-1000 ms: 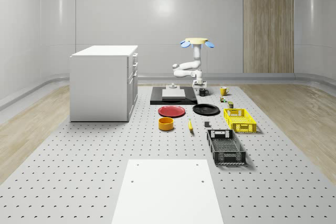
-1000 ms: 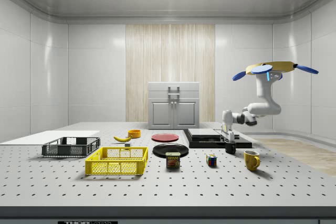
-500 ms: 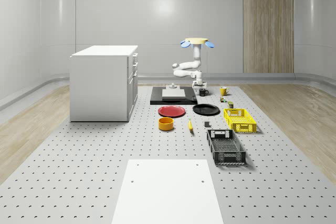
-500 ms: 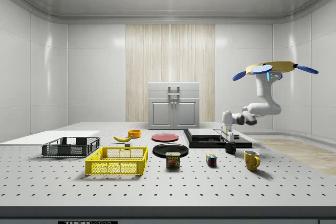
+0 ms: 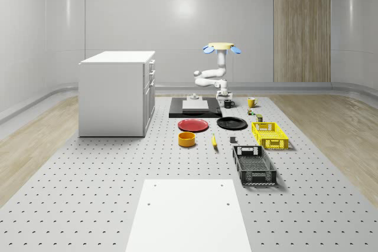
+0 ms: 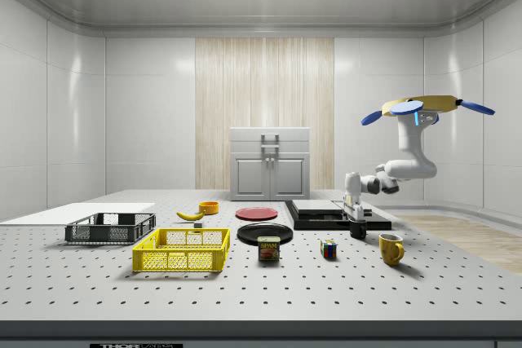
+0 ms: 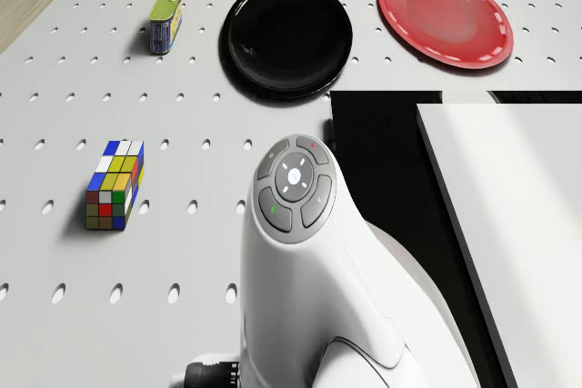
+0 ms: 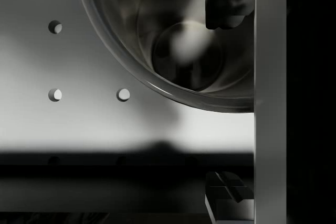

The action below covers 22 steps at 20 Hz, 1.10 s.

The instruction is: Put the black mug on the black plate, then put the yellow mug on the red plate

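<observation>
The gripper (image 6: 356, 219) hangs right above the black mug (image 6: 358, 230), in the right half of the side view, while the drone (image 6: 426, 106) hovers higher, near the right edge. In the wrist view one fingertip (image 8: 227, 3) is inside the glossy round mug and the other outside the rim, so the jaws are spread and grasp nothing yet. The thin smooth wall may slip when squeezed, or the mug may tip. The shiny black plate (image 7: 287, 36) lies in the upper middle of the drone view, and the glossy red plate (image 7: 445, 14) at upper right. The yellow mug (image 6: 391, 248) stands beside.

Gripper (image 6: 356, 222) low (arm folded)
</observation>
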Available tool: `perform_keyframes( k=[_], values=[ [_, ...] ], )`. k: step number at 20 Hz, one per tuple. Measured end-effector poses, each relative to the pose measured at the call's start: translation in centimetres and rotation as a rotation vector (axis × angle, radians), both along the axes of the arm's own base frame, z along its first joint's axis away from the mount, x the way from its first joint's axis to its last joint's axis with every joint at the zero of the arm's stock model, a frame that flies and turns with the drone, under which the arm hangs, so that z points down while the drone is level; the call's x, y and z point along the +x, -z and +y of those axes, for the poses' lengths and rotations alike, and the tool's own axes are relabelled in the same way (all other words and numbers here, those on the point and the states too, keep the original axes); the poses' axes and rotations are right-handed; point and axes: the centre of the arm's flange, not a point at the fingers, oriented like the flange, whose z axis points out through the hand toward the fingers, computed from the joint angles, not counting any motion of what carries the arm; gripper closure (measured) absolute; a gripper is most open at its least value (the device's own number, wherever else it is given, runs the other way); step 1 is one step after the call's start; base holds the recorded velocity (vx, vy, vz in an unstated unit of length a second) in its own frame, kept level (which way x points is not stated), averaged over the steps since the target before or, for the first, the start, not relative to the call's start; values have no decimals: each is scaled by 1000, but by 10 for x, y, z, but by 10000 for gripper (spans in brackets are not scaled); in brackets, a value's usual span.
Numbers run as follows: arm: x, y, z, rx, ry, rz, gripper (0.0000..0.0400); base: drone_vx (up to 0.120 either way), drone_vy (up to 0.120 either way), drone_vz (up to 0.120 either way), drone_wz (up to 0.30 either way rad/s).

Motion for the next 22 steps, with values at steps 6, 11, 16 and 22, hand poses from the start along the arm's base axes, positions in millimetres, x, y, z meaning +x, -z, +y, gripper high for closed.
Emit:
perform_keyframes(
  k=[6,11,16,22],
  values=[
    [0,7,0,0,0,0,99,0,0,0,0],
    [0,9,0,0,0,0,235,0,0,0,0],
    [0,9,0,0,0,0,274,0,0,0,0],
    [0,13,0,0,0,0,286,0,0,0,0]
  ],
)
